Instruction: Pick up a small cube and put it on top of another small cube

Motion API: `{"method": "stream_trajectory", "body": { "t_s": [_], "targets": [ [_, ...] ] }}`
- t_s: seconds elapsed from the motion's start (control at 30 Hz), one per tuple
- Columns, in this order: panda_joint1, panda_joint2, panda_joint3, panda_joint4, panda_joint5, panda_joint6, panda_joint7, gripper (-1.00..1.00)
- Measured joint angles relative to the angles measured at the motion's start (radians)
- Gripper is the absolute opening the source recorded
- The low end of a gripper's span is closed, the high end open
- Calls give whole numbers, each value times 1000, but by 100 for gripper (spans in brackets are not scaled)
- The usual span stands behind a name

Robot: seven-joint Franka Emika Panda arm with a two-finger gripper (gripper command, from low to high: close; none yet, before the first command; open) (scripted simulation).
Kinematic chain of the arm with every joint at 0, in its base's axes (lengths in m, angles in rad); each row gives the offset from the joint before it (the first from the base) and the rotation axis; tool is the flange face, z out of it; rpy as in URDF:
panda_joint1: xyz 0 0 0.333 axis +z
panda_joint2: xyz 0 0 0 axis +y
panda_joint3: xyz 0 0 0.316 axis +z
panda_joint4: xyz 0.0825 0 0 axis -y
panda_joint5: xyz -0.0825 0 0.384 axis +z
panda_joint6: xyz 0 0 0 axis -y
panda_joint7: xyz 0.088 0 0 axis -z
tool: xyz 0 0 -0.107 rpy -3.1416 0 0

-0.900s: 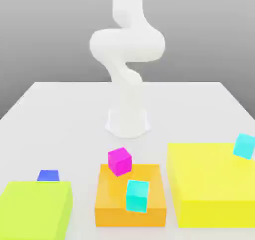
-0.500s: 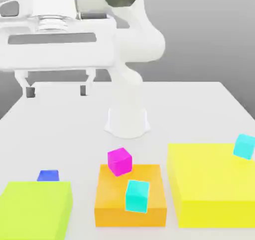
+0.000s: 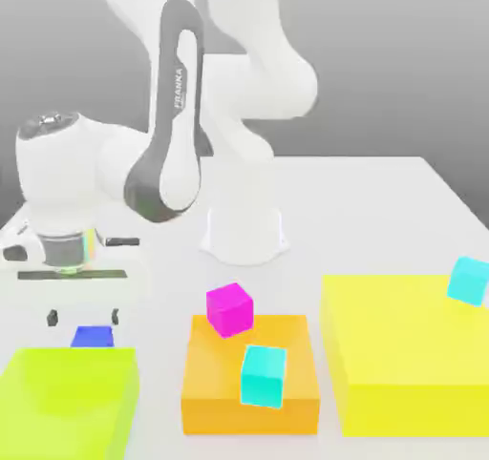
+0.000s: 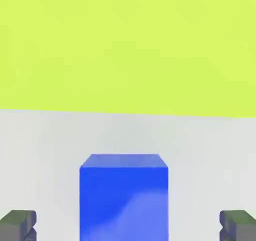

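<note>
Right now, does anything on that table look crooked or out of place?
Yes. One cyan cube sits tilted at the yellow block's far corner, and the magenta cube leans askew against the orange block's edge.

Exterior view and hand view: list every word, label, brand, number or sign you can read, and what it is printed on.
"FRANKA" on the dark grey band of the arm, running lengthwise; a smaller line beside it is too small to read.
No text on the blue cube, the other cubes, the flat blocks or the table.
</note>
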Motion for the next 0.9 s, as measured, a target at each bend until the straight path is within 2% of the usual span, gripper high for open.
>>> {"method": "stream_trajectory", "body": {
  "t_s": [0.13, 0.17, 0.4, 0.6, 0.73, 0.8, 0.9],
  "targets": [
    [-111, 104, 138, 25, 120, 76, -92, 0],
    [-125, 117, 156, 29, 136, 86, -104, -100],
    [-124, 115, 153, 28, 132, 83, -100, -100],
    [-8, -27, -4, -8, -52, -17, 39, -100],
    [10, -113, -65, -21, -179, -93, 123, -100],
    [40, -142, -47, 5, -190, -119, 153, -100],
    [192, -182, 32, 32, -195, -181, 185, -100]
  ]
}}
